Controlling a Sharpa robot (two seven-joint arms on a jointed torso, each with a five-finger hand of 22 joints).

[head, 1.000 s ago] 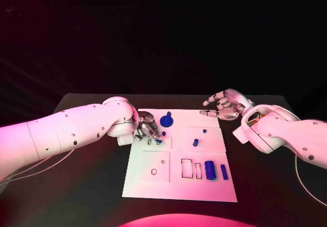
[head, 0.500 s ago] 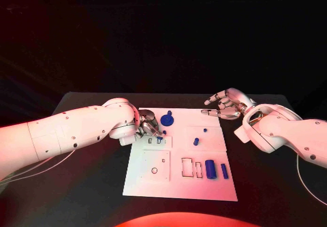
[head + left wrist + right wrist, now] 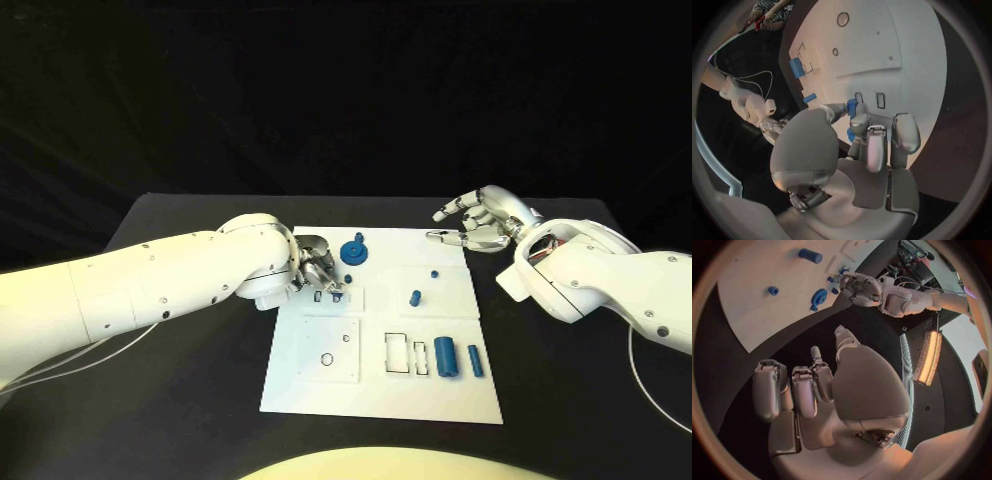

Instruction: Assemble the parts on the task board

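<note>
Head view: the task board [image 3: 378, 400] lies in the middle of the black surface [image 3: 188, 390]. The left hand [image 3: 317, 268] sits at the board's ten o'clock corner, fingers bunched down over a small blue part [image 3: 335, 296] beside two small slots. A blue gear-like part [image 3: 355, 255] stands at the board's twelve o'clock, a short blue peg [image 3: 414, 297] near its centre, and two blue blocks [image 3: 457, 358] lie at four o'clock next to empty rectangular slots. The right hand [image 3: 480, 222] hovers off the board's one o'clock corner, fingers apart, holding nothing.

Left wrist view: the left hand's fingertips [image 3: 859, 120] close around the small blue part [image 3: 852, 107], pinching it just above the slots [image 3: 869, 99]. How squarely it sits in the grip is hard to tell here. The likely trouble is a tilted part jamming at the slot edge, or slipping from so light a pinch; pressing down off-line could also shove the unfixed board.

Right wrist view: the right hand [image 3: 811, 390] is empty and loosely spread over bare surface [image 3: 786, 350], well apart from the board [image 3: 761, 295], too far away to steady it if it shifts.
</note>
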